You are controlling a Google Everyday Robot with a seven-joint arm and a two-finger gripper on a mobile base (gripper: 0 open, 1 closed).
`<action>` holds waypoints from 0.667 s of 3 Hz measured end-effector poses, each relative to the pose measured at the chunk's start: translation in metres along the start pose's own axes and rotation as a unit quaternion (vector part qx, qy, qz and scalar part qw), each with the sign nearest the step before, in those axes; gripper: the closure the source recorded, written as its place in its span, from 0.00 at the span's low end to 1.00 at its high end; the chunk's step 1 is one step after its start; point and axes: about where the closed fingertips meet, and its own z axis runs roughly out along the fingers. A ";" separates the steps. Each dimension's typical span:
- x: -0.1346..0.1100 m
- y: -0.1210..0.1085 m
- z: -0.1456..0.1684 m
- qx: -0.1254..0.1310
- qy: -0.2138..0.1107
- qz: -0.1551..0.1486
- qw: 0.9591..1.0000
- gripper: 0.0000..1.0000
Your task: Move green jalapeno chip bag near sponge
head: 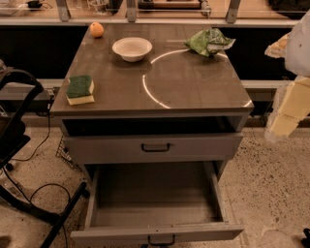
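The crinkled, shiny green jalapeno chip bag (209,42) lies far right on the smooth desk (193,87), and the blocky sponge (80,89) front left. The pale gripper (286,114) hangs off the desk's right side; it is open and empty.

Likely a robot test lab: speckled hard floor (271,193) crossed by loose cables (29,189), a black metal stand (19,131) at left, a lone grey drawer cabinet (106,147) with a worktop (193,82), metal posts (131,12) behind, and the gripper (286,114) hanging beside the worktop's right edge.

Dim warm light, arc glare on table (203,89), claw (285,121) at right edge.
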 end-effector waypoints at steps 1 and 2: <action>0.000 0.000 0.000 0.000 0.000 0.000 1.000 0.00; 0.000 -0.013 0.004 0.023 -0.012 0.008 1.000 0.00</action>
